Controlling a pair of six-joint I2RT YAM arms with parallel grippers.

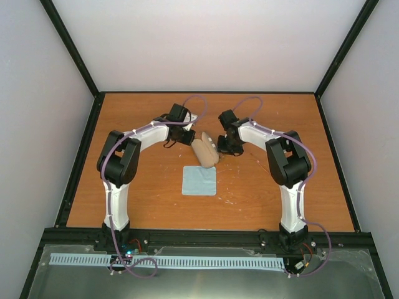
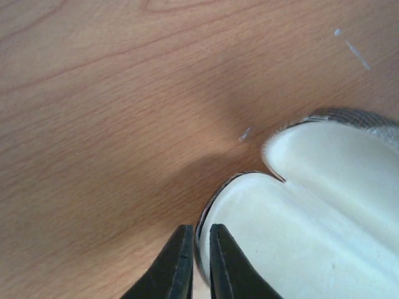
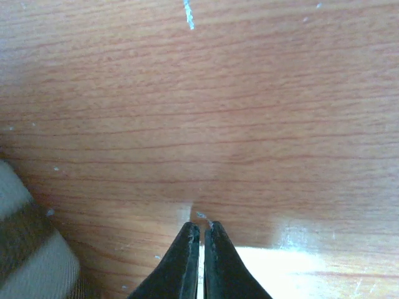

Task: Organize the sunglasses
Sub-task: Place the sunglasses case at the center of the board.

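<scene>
The brown case point(image 1: 204, 151) lies open at the table's middle. Its white lining point(image 2: 293, 237) and grey striped outside point(image 3: 25, 249) show in the wrist views. My left gripper point(image 1: 189, 137) is at the case's left end; in its wrist view it point(image 2: 198, 229) is closing on the rim of one case half. My right gripper point(image 1: 226, 148) is just right of the case, low over bare wood. In its wrist view it point(image 3: 201, 225) is shut, with only a tiny pale glint at the tips. I see the sunglasses in no view.
A pale blue square cloth point(image 1: 199, 180) lies flat just in front of the case. The wooden table point(image 1: 149, 199) is walled by black frame posts and pale panels. Both arms arch inward over the back half.
</scene>
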